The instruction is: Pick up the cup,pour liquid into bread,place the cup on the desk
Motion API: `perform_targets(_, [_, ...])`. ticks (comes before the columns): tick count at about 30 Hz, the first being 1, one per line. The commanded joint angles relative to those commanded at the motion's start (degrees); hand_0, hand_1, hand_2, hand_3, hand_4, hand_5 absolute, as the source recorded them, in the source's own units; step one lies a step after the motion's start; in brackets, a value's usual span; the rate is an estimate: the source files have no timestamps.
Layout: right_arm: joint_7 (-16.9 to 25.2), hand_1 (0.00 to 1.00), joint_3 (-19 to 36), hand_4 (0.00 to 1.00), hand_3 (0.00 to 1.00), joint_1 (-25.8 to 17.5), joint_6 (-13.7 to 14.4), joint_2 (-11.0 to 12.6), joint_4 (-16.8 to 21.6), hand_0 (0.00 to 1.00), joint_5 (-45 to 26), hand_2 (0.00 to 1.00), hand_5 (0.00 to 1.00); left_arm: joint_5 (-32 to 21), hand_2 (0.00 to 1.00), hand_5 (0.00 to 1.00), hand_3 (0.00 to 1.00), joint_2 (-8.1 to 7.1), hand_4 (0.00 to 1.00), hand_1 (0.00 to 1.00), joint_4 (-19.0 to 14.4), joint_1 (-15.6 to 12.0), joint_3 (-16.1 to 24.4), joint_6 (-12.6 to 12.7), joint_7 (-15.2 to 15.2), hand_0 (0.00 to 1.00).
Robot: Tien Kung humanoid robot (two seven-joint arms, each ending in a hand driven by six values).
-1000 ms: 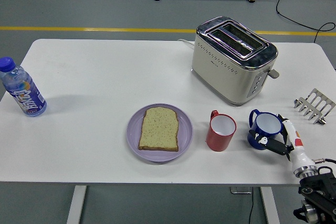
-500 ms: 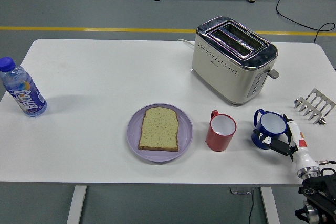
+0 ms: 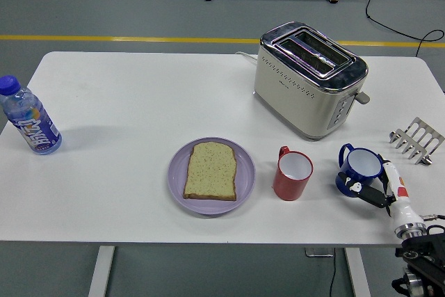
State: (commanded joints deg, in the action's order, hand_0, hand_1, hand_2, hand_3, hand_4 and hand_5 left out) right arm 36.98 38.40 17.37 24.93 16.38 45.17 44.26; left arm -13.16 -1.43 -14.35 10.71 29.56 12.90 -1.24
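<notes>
Head view: right hand (image 3: 381, 189) at table's (image 3: 125, 102) right near edge, fingers (image 3: 372, 194) curled round the blue cup (image 3: 358, 170), which stands upright on the table w/ no lift visible, apparently a grip for the pickup. Bread (image 3: 211, 170) lies flat on purple plate (image 3: 179, 184), just left of red cup (image 3: 293, 174), ready as pour target; left hand not seen.

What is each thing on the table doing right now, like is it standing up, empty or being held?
blue cup: upright, right hand at its side, grip unclear
red cup: upright, untouched, looks empty
bread: flat on the purple plate
toaster: slots look empty
bottle: upright, cap on
toast rack: empty
</notes>
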Motion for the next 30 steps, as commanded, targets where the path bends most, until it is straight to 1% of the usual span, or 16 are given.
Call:
perform_targets(4, [0.00, 0.641, 0.19, 0.740, 0.709, -0.08, -0.02, -0.04, -0.09, 0.789, 0.44, 0.743, 0.002, 0.44, 0.773, 0.998, 0.611, 0.02, 0.396, 0.756, 0.00, -0.04, 0.28, 0.05, -0.12, 0.690])
perform_targets(5, [0.00, 0.646, 0.28, 0.742, 0.729, -0.11, -0.02, -0.07, -0.12, 0.791, 0.58, 0.750, 0.002, 0.52, 0.773, 0.998, 0.611, 0.03, 0.396, 0.756, 0.00, -0.05, 0.33, 0.05, -0.14, 0.690])
perform_targets(10, [0.00, 0.646, 0.52, 0.742, 0.729, -0.16, -0.21, -0.09, -0.11, 0.791, 1.71, 0.750, 0.002, 0.90, 0.773, 0.998, 0.611, 0.07, 0.396, 0.756, 0.02, -0.13, 0.59, 0.07, -0.24, 0.690])
perform_targets(11, [0.00, 0.691, 0.53, 0.779, 0.835, -0.16, -0.23, -0.09, -0.10, 0.844, 1.82, 0.827, 0.002, 0.93, 0.773, 0.998, 0.611, 0.08, 0.396, 0.756, 0.02, -0.13, 0.61, 0.07, -0.25, 0.690])
perform_targets(16, [0.00, 0.691, 0.62, 0.779, 0.835, -0.12, -0.55, -0.16, -0.17, 0.844, 2.54, 0.827, 0.002, 0.69, 0.773, 0.998, 0.611, 0.06, 0.396, 0.756, 0.03, -0.16, 0.43, -0.03, -0.17, 0.690])
perform_targets(17, [0.00, 0.708, 0.65, 0.812, 0.904, -0.10, -0.62, -0.18, -0.19, 0.867, 2.67, 0.864, 0.002, 0.58, 0.773, 0.998, 0.611, 0.05, 0.396, 0.756, 0.04, -0.16, 0.36, -0.06, -0.14, 0.690])
perform_targets(22, [-0.46, 0.708, 0.96, 0.812, 0.904, -0.05, -1.11, -0.25, -0.29, 0.867, 3.63, 0.864, 0.002, 0.15, 0.773, 0.998, 0.611, 0.01, 0.396, 0.756, 0.04, -0.10, 0.07, -0.13, -0.02, 0.690])
perform_targets(23, [-0.62, 0.763, 1.11, 0.848, 0.933, -0.07, -1.28, -0.26, -0.31, 0.917, 3.82, 0.913, 0.002, 0.08, 0.773, 0.998, 0.611, 0.01, 0.396, 0.756, 0.04, -0.09, 0.03, -0.14, 0.00, 0.690])
perform_targets(28, [-1.29, 0.763, 1.70, 0.848, 0.933, -0.16, -2.09, -0.34, -0.41, 0.917, 4.64, 0.913, 0.002, -0.21, 0.773, 0.998, 0.611, -0.03, 0.396, 0.756, 0.04, -0.07, -0.18, -0.19, 0.09, 0.690])
perform_targets(29, [-1.44, 0.794, 1.79, 0.893, 0.963, -0.18, -2.22, -0.35, -0.42, 0.954, 4.86, 0.930, 0.015, -0.23, 0.773, 0.998, 0.611, -0.03, 0.396, 0.756, 0.04, -0.06, -0.19, -0.19, 0.10, 0.690])
perform_targets(30, [-1.49, 0.794, 1.83, 0.893, 0.963, -0.19, -2.26, -0.36, -0.42, 0.954, 4.94, 0.930, 0.015, -0.24, 0.773, 0.998, 0.611, -0.04, 0.396, 0.756, 0.04, -0.06, -0.20, -0.19, 0.10, 0.690])
